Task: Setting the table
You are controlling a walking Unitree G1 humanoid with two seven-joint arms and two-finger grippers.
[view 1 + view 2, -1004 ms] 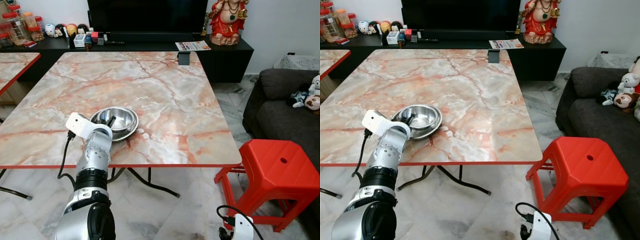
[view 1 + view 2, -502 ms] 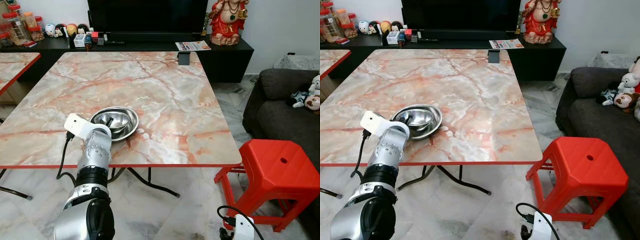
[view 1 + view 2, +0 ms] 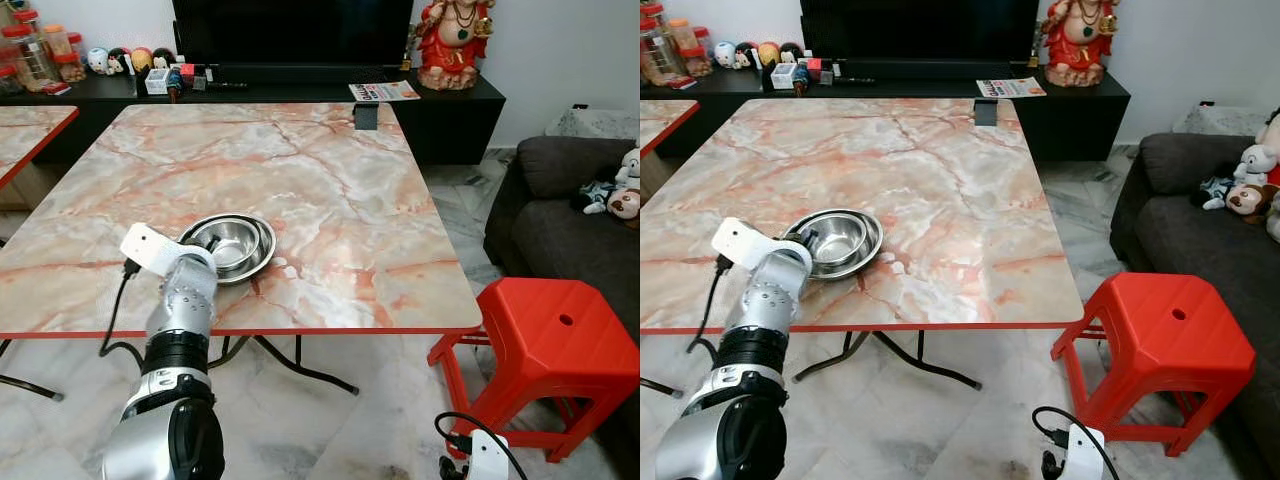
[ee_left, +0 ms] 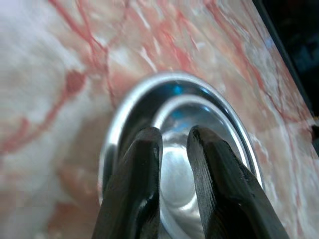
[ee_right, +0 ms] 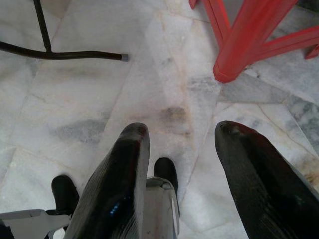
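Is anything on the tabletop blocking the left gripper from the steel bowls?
Nothing visible does. The left gripper is already at the near rim of the stacked steel bowls, its fingers close together over the inner bowl. The marble table around them is bare; the small dark object sits at the far edge.

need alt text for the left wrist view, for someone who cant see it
Close-up along the left gripper, whose two black fingers sit close together over the rim of a shiny steel bowl with a second bowl nested inside. The bowls rest on a pink-veined marble table.
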